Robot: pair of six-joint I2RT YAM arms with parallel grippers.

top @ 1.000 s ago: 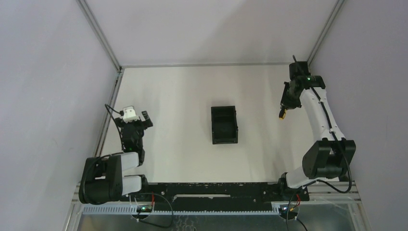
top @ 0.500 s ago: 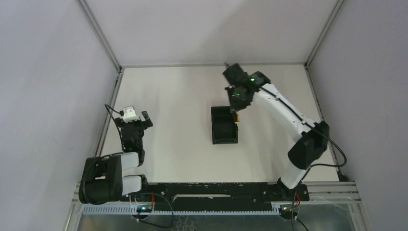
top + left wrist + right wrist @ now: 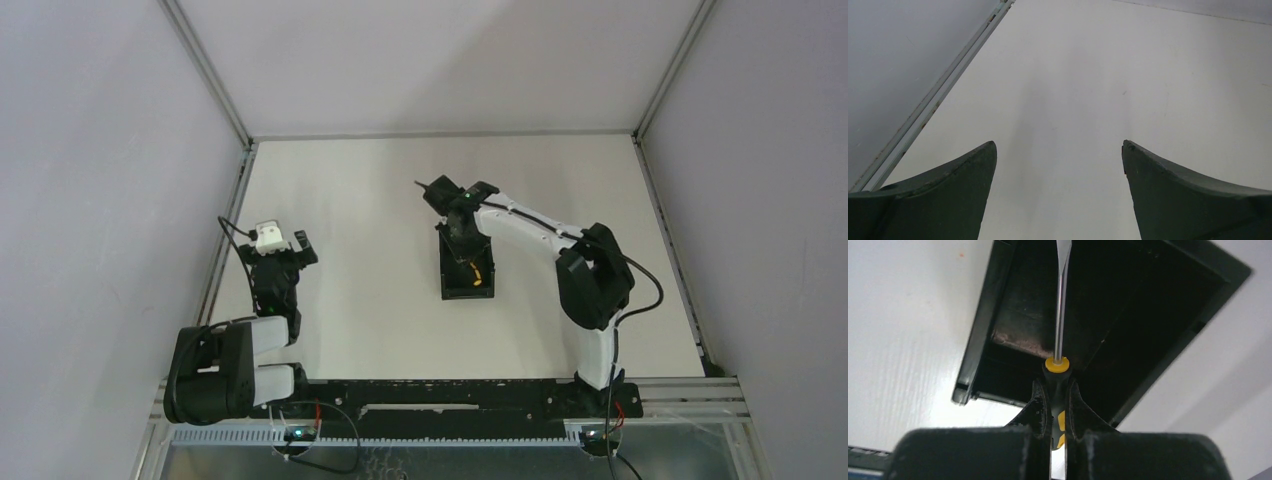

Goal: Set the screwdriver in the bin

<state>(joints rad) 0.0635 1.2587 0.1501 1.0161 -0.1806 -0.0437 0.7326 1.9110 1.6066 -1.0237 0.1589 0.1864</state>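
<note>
Right wrist view — right gripper clamps screwdriver handle, shaft (pointing ahead) over bin.

The screwdriver is seen with a black handle marked in yellow, a yellow collar and a bright silver shaft. The bin is coloured plain black. The desk is finished in unpatterned off-white. The right tool is moulded in black, the left tool in dark grey-green.
</note>
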